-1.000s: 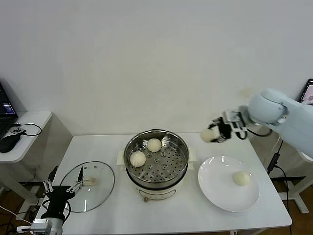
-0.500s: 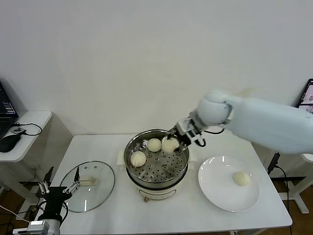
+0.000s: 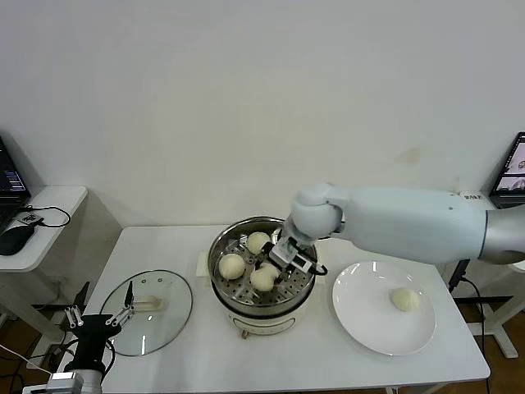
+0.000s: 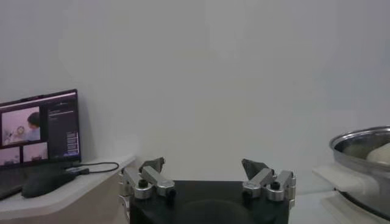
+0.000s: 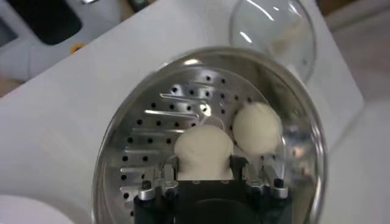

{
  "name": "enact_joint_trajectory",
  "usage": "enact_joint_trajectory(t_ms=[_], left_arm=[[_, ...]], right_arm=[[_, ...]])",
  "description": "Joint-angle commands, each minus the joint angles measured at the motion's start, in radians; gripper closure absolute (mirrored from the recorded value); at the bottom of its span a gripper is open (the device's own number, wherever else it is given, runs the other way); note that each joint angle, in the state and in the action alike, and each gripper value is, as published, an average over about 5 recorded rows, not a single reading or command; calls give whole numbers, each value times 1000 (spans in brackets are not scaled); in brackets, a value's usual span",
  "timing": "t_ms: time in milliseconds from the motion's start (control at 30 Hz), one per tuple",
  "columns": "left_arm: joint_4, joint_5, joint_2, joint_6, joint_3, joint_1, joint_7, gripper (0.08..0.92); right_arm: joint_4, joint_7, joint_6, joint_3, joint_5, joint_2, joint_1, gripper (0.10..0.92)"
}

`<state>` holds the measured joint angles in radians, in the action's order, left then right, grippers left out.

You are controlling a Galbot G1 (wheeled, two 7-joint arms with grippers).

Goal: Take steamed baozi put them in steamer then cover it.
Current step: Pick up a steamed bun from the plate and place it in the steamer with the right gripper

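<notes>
White wall fills the background of the head view, with a white table (image 3: 271, 361) in front of it. At the table's middle stands one steamer (image 3: 262, 275), a shiny steel pot with a perforated tray. Three steamed baozi sit in it: one at the far side (image 3: 258, 242), one at the left (image 3: 231, 266), and one nearer the middle (image 3: 263, 280), which the right gripper (image 3: 277, 269) has its jaws clamped around. A fourth baozi (image 3: 404, 300) lies alone on the single white plate (image 3: 369, 316), right of the steamer. One cover (image 3: 148, 312), clear glass with a cream handle, lies flat on the table left of the steamer. The left gripper (image 3: 100, 318) waits at the near left corner, jaws apart, just beside the cover's near edge. A side desk (image 3: 41, 222) with a mouse (image 3: 12, 238) stands to the far left.

From the left wrist, the left gripper (image 4: 207, 176) shows two fingers spread wide with nothing between them; the steamer's rim (image 4: 362, 143) sits off to one side, and a monitor (image 4: 39, 131) on the other.

From the right wrist, the right gripper (image 5: 204, 173) pinches one baozi (image 5: 203, 149) against the tray, a second baozi (image 5: 257, 126) touching beside it. The cover (image 5: 271, 27) lies beyond the steamer (image 5: 122, 146).
</notes>
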<state>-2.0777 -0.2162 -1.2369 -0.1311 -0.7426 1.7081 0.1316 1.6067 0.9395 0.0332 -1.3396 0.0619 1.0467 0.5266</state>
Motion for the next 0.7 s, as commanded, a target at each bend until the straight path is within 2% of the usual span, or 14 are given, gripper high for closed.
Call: enact_joint_trajectory(t_ms=[33,367,567,700], left_arm=[[2,1,-2,-1,1,-1,1,177],[1,1,2,-2,-4,2,2,177],[-4,1,5,-1,-1,-1,1,177],[-7,1,10,0,-2,-1,-1,177]], right_arm=[[-6,-4,92,-29,-66,48,-10,467],[10,-13,98,-19,-63,30,-6,411],[24,-16,90,20,-47,-63,49,266],[39,-14,27,62,-30,-161,95,210]])
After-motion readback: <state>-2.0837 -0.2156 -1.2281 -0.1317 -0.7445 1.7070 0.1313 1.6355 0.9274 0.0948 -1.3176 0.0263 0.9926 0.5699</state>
